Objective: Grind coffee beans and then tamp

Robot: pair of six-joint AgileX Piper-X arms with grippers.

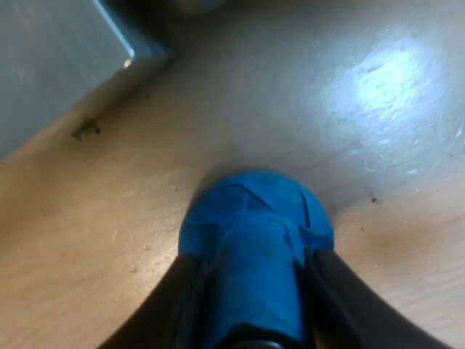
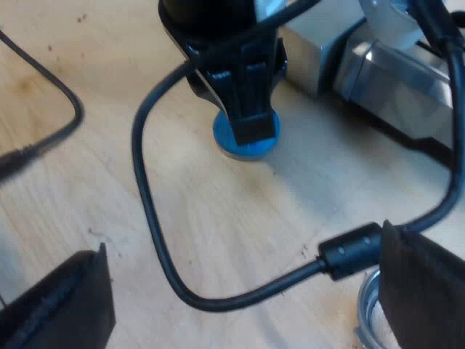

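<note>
Left wrist view: my left gripper (image 1: 254, 265) is clamped on the blue tamper (image 1: 254, 207). One black finger (image 1: 182, 298) lies against each side of its blue-taped body. The tamper's rounded end points down at the wooden tabletop (image 1: 87, 240). A grey corner of the espresso machine (image 1: 51, 58) stands near, apart from the tamper.

Right wrist view: the left gripper (image 2: 245, 116) shows from the outside, upright over the tamper (image 2: 247, 144). The tamper's blue disc is at the tabletop (image 2: 240, 218), just beside the machine's metal body (image 2: 378, 65). I cannot tell whether the disc rests on the wood or hangs just above it.

My right gripper (image 2: 240, 298) is released. Its two black fingers (image 2: 58, 305) stand wide apart with only tabletop and a looping black cable between them. It is well apart from the tamper. A curved metal rim (image 2: 367, 313) shows just beside one of these fingers. I cannot tell what it belongs to.
</note>
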